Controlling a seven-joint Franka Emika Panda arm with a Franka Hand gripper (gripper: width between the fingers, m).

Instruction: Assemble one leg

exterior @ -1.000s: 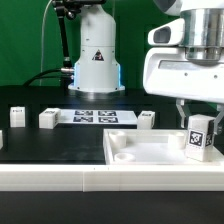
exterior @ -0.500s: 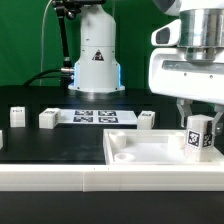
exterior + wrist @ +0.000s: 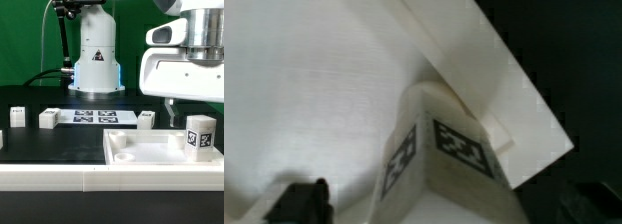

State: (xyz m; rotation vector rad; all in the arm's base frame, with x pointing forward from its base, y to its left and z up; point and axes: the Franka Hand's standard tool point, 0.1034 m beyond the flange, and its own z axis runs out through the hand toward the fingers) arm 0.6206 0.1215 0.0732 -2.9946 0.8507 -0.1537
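Observation:
The leg, a small white post with a black-and-white tag on its face, stands upright on the large flat white panel, near the panel's end at the exterior view's right. My gripper is open just above the leg and holds nothing. One finger hangs apart from the leg, toward the exterior view's left; the other finger is out of frame. In the wrist view the leg shows two tagged faces close up on the panel, with one dark finger off to its side.
The marker board lies behind the panel. Other small white posts stand beside it. The arm's base stands at the back. A white table edge runs along the front.
The fingers that stood close on both sides of the leg have spread apart and let it go. The leg now stands free and fully visible on the panel.

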